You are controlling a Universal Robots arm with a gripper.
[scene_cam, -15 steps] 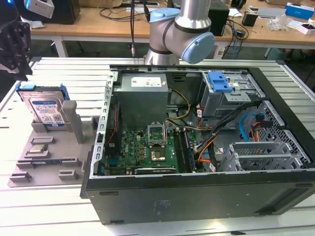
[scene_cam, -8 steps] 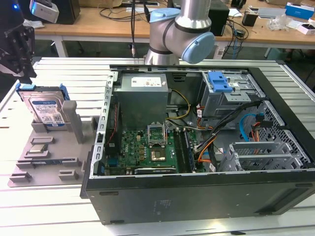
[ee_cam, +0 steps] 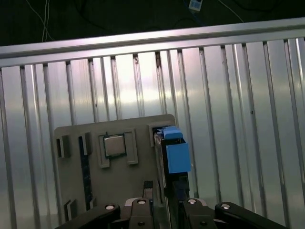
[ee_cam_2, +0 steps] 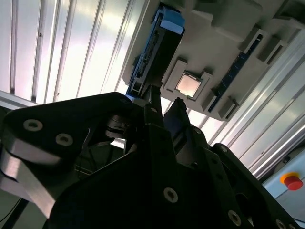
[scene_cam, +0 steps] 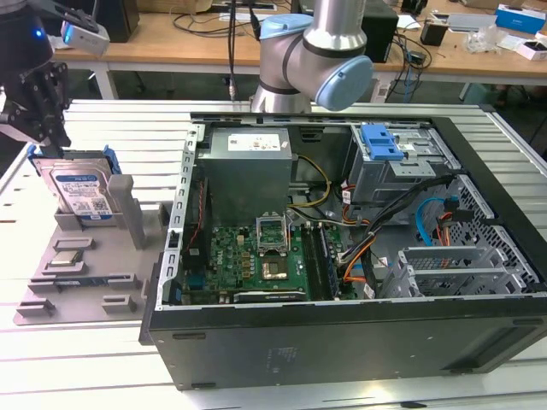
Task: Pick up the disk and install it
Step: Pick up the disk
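Observation:
The disk, a silver drive with a white-and-blue label in a blue carrier, stands on edge in a slot of the grey holder at the exterior view's left. My gripper hangs just above the disk's top edge, open, with nothing between its fingers. Both wrist views look down on the disk edge-on. In them, the black fingertips of the gripper stand a little apart, close over its near end.
A square processor chip lies on the same holder. The open computer case lies at the exterior view's right, with a blue latch on its drive cage. The arm's base rises behind it.

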